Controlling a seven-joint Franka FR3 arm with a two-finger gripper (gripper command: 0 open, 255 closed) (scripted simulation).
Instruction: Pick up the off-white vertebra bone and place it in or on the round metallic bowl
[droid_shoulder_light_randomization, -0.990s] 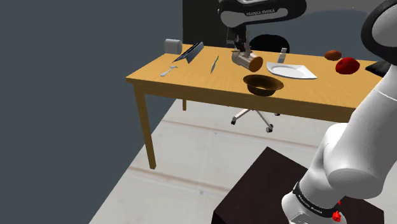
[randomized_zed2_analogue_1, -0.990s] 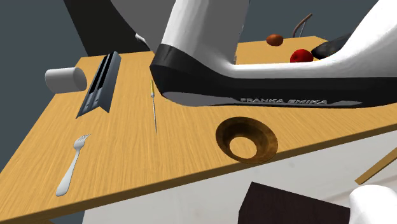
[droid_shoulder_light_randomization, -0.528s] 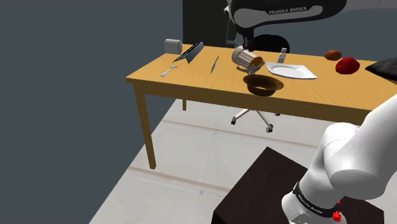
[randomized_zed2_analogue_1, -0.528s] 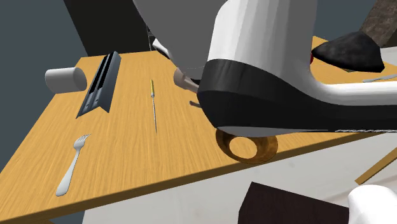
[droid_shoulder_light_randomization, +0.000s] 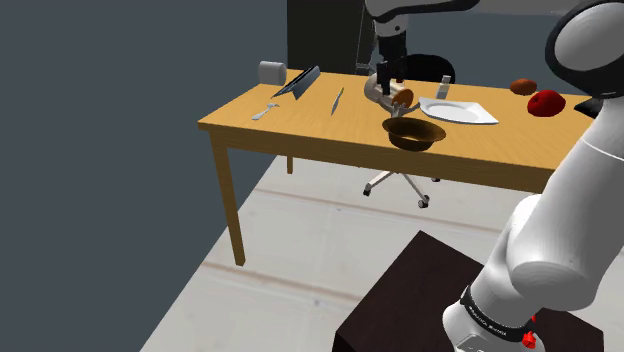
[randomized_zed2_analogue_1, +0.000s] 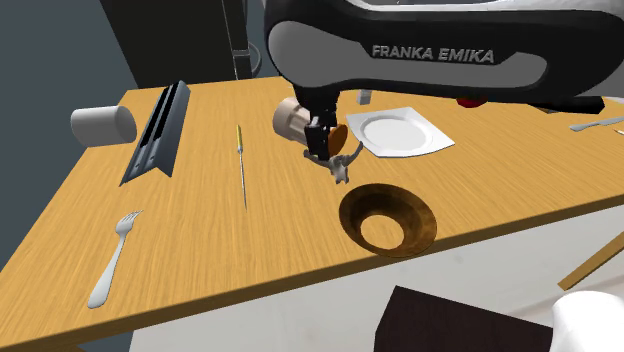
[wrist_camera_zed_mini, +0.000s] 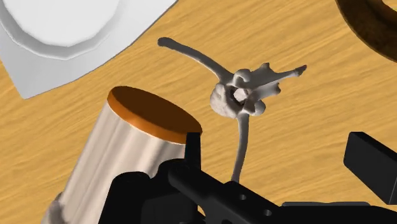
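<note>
When viewed along the gripper (wrist_camera_zed_mini: 273, 143), found fingers (wrist_camera_zed_mini: 370, 160) spread wide, set either side of the vertebra bone (wrist_camera_zed_mini: 238, 98) for a clasp, holding nothing. Lies on wooden table (randomized_zed2_analogue_1: 200, 240) beside orange-lidded canister (wrist_camera_zed_mini: 137, 159), just above and slightly left of brown bowl (randomized_zed2_analogue_1: 388, 222) in second exterior view.

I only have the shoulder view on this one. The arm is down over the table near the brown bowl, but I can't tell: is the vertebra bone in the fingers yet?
Observer: No. The wrist view shows the vertebra bone lying on the table, with the fingers apart and touching none of it.
Operator: Anything crowding the grasp?
Observer: Yes, a pale cylinder with an orange-brown end lies right beside one finger.
Operator: And the bowl?
Observer: In the second exterior view the brown bowl sits apart from the bone, with nothing in it.
</note>
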